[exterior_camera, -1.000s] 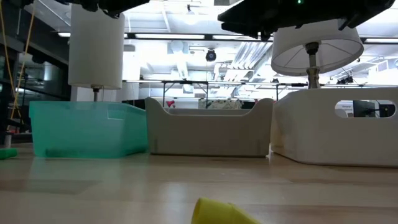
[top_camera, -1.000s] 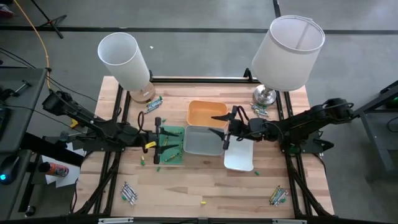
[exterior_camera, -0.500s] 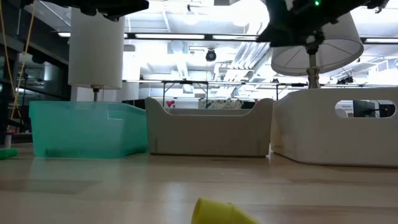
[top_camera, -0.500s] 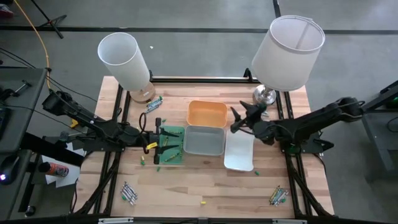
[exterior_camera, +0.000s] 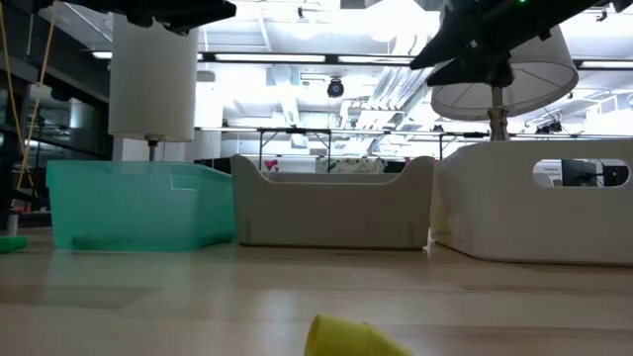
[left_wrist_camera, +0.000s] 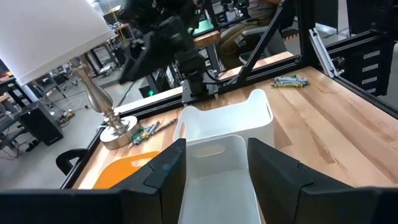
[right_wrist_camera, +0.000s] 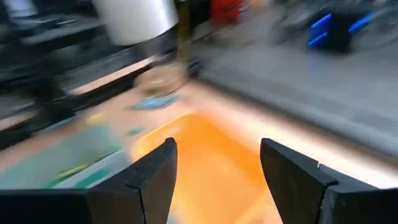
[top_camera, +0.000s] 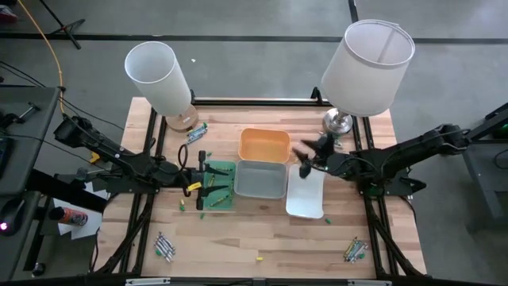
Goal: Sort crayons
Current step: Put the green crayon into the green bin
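Pale wooden table top carries two lamps at its far corners, one with a tall white shade on the left and one with a wider white shade on the right. Four small trays sit together in the middle: an orange tray farthest back, a grey tray in front of it, a green tray to its left and a white tray to its right.

The left gripper hangs over the green tray with its two fingers spread and nothing between them; the left wrist view shows the gap between the fingers empty, with the grey and white trays beyond. The right gripper hovers above the gap between the orange and white trays, fingers parted and empty; its wrist view looks down onto the orange tray.

The crayons lie in several places: some inside the green tray, a bundle near the left lamp base, a bundle by the right lamp base, a bundle at the front left, another at the front right, and a lone yellow one near the front edge
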{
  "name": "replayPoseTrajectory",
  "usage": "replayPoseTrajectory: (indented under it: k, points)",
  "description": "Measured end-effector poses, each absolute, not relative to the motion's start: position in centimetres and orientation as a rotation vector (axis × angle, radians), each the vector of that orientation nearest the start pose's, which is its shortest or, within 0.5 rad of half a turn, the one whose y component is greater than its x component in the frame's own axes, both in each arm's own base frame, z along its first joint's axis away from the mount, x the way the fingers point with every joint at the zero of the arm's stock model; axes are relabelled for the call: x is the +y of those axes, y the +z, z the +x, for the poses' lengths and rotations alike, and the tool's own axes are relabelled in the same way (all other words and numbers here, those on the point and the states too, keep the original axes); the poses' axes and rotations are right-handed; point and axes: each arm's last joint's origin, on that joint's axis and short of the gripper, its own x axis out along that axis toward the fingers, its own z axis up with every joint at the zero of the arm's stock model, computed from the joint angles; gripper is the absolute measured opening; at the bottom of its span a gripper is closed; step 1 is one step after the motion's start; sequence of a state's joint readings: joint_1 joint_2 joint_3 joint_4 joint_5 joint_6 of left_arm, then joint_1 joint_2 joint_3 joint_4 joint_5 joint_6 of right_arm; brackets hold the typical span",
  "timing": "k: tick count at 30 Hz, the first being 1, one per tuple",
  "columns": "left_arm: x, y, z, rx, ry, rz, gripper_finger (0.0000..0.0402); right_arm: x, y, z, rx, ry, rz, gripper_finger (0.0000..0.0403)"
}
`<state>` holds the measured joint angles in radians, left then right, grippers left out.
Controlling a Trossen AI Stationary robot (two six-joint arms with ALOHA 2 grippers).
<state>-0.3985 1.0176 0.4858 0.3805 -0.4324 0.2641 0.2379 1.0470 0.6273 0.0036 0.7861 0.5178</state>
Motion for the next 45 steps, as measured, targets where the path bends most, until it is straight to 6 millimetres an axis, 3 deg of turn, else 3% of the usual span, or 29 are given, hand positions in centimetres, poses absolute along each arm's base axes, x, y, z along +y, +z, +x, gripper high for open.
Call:
replayPoseTrajectory:
  k: [6,9,11,14,18,20,23,27,31,33,36,39,45]
  points:
    - [-7.2,23.8,20.3,0.177,0.011,0.339,0.0158,6.1,25.0,21.7,0.446,0.061,0.658,0.0224]
    - [-7.2,23.6,20.3,0.191,0.009,0.344,0.0158,8.6,24.5,21.0,0.576,0.152,0.852,0.0224]
    - [-7.2,23.6,20.3,0.191,0.008,0.344,0.0158,10.5,23.8,20.3,0.683,0.147,0.998,0.0224]
    - [-7.2,23.6,20.3,0.192,0.008,0.344,0.0158,13.2,21.9,18.4,0.98,0.045,1.218,0.0224]
    - [-7.2,23.6,20.3,0.19,0.008,0.344,0.0158,16.5,19.9,15.1,1.424,-0.222,1.474,0.0224]
    - [-7.2,23.6,20.3,0.19,0.008,0.345,0.0158,17.8,19.2,13.3,1.609,-0.403,1.543,0.0224]
    - [-7.2,23.6,20.3,0.19,0.008,0.345,0.0158,18.7,18.1,11.8,1.764,-0.548,1.476,0.0224]
    - [-7.3,23.6,20.3,0.19,0.008,0.345,0.0158,18.6,16.7,12.3,1.702,-0.643,1.431,0.0224]
    - [-7.3,23.6,20.3,0.19,0.008,0.345,0.0158,18.6,16.4,13.8,1.626,-0.599,1.473,0.0224]
    - [-7.3,23.7,20.3,0.19,0.008,0.345,0.0158,18.7,17.0,14.5,1.547,-0.497,1.418,0.0224]
    - [-7.2,23.6,20.3,0.191,0.008,0.346,0.0158,19.6,19.7,16.5,1.267,-0.241,1.272,0.0224]
    - [-7.3,23.6,20.3,0.19,0.008,0.346,0.0158,20.5,24.0,18.3,0.969,-0.059,1.077,0.0224]
    - [-7.3,23.7,20.3,0.185,0.009,0.344,0.0158,21.8,32.3,20.7,0.551,0.032,0.786,0.0224]
